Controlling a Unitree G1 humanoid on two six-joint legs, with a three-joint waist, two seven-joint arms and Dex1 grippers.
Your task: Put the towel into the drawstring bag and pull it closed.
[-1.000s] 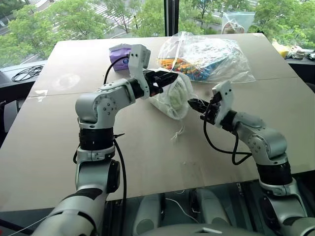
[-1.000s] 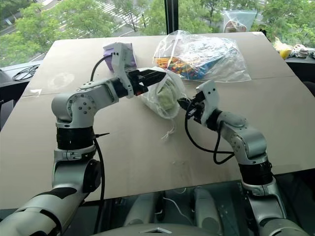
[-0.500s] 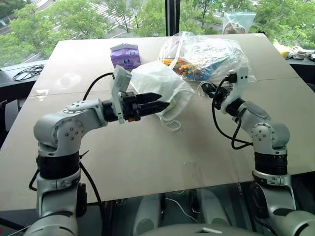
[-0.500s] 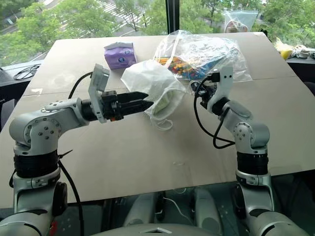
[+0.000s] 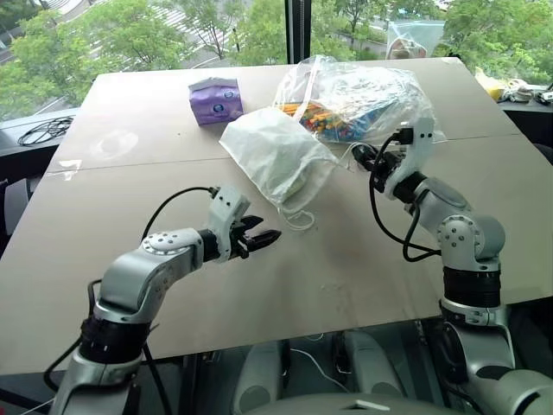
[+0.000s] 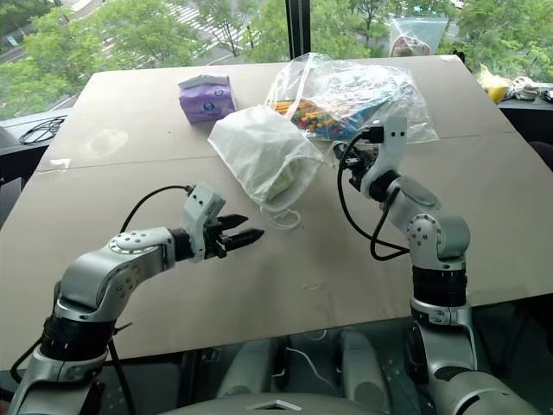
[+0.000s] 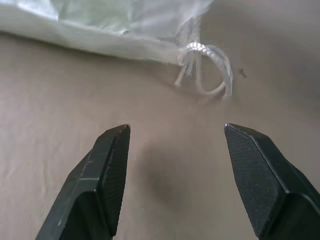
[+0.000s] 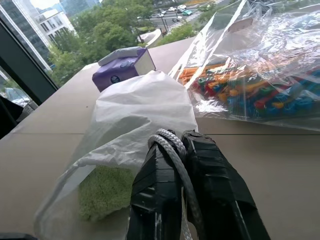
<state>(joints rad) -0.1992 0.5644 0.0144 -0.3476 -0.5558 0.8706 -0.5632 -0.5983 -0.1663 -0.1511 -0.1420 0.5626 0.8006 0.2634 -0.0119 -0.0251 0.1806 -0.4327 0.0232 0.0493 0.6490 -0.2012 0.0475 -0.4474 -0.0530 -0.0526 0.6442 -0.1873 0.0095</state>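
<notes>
Towel (image 8: 102,192), one light green wad, sits inside the single white drawstring bag (image 5: 275,160), which lies mid-table with its long axis running from far-left to near-right, its open mouth at the near-right end. One cord loop (image 5: 300,220) trails from that end toward the near side. The right gripper (image 8: 185,150), fingers pressed together, clamps another cord (image 8: 176,155) just right of the bag. The left gripper (image 5: 259,240) hangs near-left of the loop, fingers apart and empty. Beyond lie one clear plastic bag (image 5: 363,95) of colourful items, against the pouch's far-right side, and one purple tissue pack (image 5: 216,99) at far left.
</notes>
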